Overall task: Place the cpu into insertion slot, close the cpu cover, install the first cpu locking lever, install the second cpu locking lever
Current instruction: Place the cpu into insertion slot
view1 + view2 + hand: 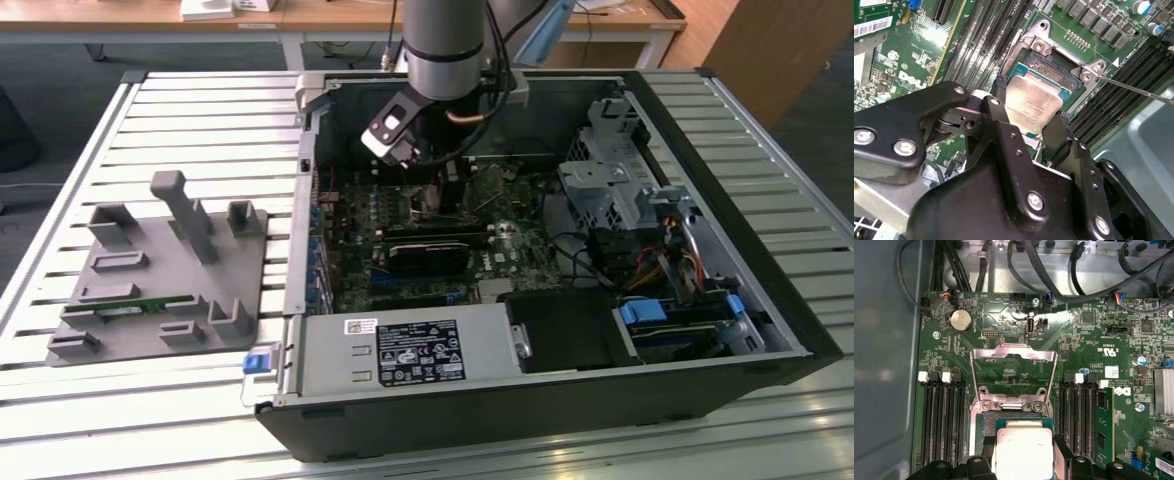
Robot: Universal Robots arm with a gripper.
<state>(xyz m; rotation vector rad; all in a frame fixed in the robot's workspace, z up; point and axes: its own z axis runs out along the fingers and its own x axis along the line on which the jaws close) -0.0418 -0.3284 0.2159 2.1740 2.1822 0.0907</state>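
Note:
In both wrist views my gripper (1031, 107) (1024, 452) is shut on the cpu (1035, 100) (1023, 455), a black finger (999, 92) pressing on each of two opposite edges. The silvery chip sits just over the insertion slot (1054, 67) (1004, 419), whose dark contacts show past it. I cannot tell if the chip rests in it. The cpu cover (1014, 351) stands flipped open beyond the slot. A thin lever rod (1134, 87) sticks out beside the socket. In the exterior view the gripper (434, 195) reaches down into the open computer case (747, 300).
Memory slots (944, 415) (1081, 410) flank the socket. Black cables (1064, 270) run along the case wall beyond the board. A drive cage (614, 180) and power supply (407, 350) crowd the case. A grey fixture (160, 270) lies on the slatted table at the exterior view's left.

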